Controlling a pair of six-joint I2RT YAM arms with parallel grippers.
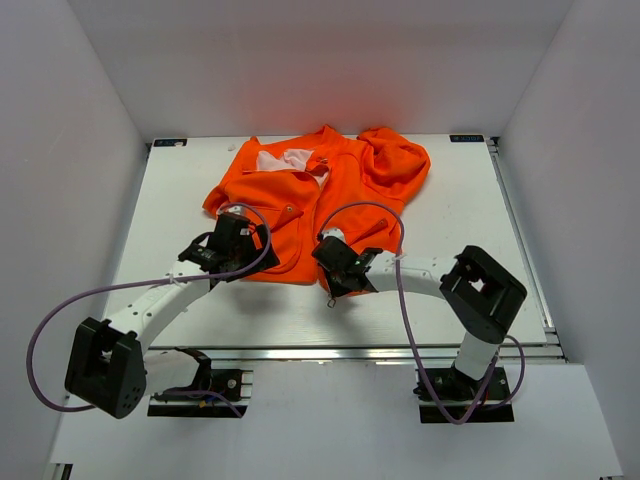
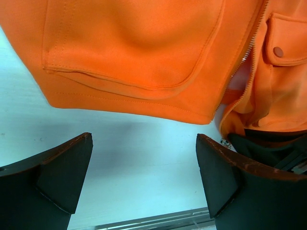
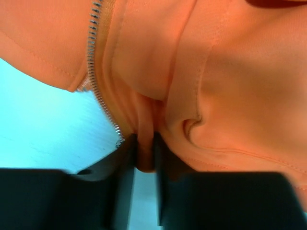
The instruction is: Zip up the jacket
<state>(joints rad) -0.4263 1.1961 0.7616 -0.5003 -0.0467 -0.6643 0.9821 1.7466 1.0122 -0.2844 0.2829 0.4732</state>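
Note:
The orange jacket [image 1: 330,190] lies on the white table [image 1: 470,250], front open, pale lining showing near the collar. My left gripper [image 1: 232,240] is open and empty, hovering over the bottom hem of the jacket's left panel [image 2: 124,62]; the zipper teeth [image 2: 244,57] run up at the right of that view. My right gripper [image 1: 345,265] is shut on a fold of the jacket's bottom hem [image 3: 145,143], right beside the zipper's lower end [image 3: 103,103]. The zipper is open.
White walls enclose the table on three sides. A metal rail [image 1: 360,352] runs along the near edge. Purple cables [image 1: 400,290] loop from both arms. The jacket's right sleeve is bunched at the back [image 1: 400,160].

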